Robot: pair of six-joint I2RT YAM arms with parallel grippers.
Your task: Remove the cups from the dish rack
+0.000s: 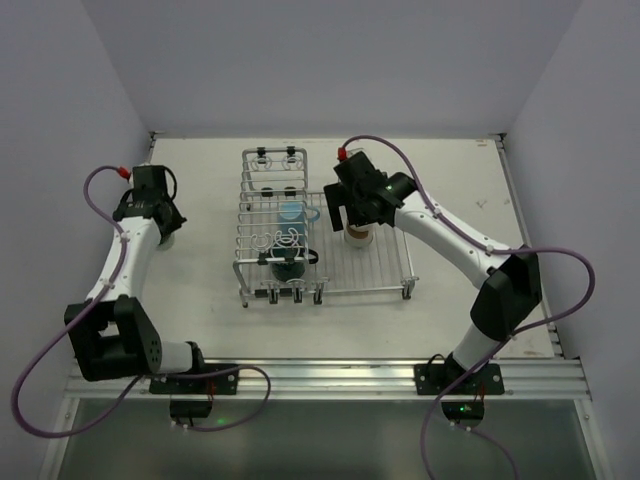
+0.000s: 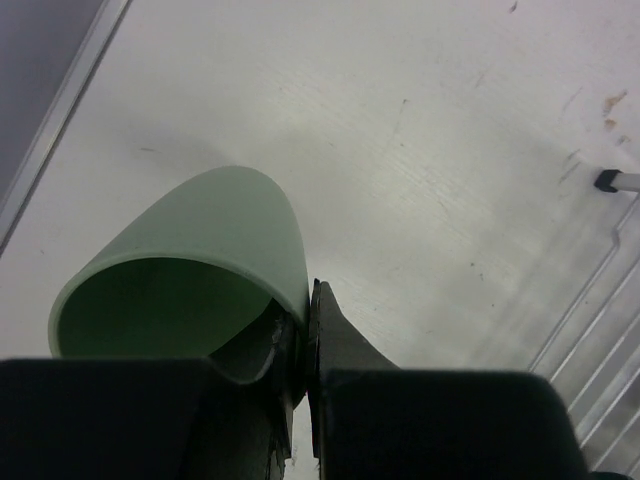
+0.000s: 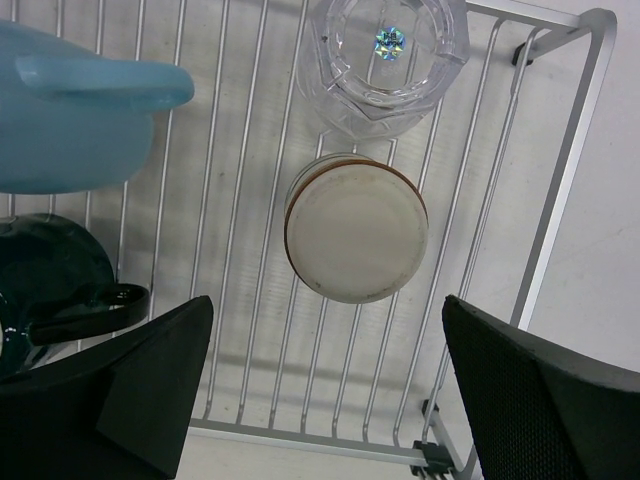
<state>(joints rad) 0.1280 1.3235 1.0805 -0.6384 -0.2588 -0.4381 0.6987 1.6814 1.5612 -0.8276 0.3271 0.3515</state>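
The silver wire dish rack (image 1: 385,268) stands mid-table. My left gripper (image 2: 308,330) is shut on the rim of the pale green cup (image 2: 200,260), one finger inside and one outside, over the table left of the rack (image 1: 166,237). My right gripper (image 3: 330,380) is open above the flat grid, its fingers either side of and short of the upside-down brown cup (image 3: 355,228). The clear glass (image 3: 388,60) stands just beyond it. The light-blue mug (image 3: 70,120) and dark teal cup (image 3: 50,280) sit to the left, under the raised section (image 1: 290,240).
The rack's corner foot (image 2: 615,181) shows at the right of the left wrist view. The rack's frame rail (image 3: 560,190) runs close by my right finger. White walls enclose the table on three sides.
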